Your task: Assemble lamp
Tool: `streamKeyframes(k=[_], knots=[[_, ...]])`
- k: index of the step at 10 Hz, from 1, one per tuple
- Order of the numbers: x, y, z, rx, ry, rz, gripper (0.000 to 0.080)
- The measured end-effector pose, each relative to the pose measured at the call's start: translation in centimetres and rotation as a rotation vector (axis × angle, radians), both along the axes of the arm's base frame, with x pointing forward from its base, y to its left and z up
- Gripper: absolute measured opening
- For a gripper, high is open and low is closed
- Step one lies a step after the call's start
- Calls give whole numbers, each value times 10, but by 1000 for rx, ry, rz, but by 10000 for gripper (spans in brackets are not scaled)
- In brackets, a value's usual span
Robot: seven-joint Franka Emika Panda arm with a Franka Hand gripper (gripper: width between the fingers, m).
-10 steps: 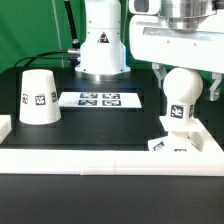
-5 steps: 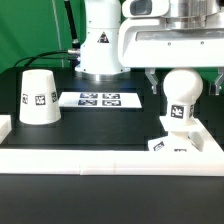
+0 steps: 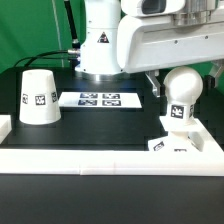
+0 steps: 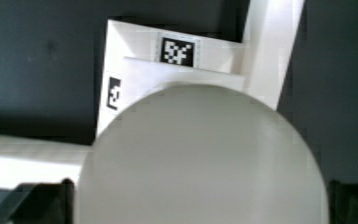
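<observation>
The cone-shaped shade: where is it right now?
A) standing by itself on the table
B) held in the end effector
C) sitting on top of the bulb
A: the shade stands alone on the black table, well apart from the bulb, which stands on the base.

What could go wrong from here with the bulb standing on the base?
1. The open tool straddles the head of the bulb, so a sideways move could knock the bulb over.
2. The pictures do not show whether the bulb is fully seated in the base, so it may be loose and tip.
</observation>
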State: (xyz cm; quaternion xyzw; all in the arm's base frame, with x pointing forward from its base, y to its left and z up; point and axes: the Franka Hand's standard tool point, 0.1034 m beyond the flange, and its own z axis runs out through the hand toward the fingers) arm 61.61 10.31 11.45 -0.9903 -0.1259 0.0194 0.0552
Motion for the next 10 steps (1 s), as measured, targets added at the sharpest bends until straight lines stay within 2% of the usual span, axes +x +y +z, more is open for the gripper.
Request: streamKeyframes(k=[3,6,10], knots=[[4,2,0,-2,-60,229,699],[6,1,0,-31,-118,435,699],[6,-4,-3,-40,-132,619,699]])
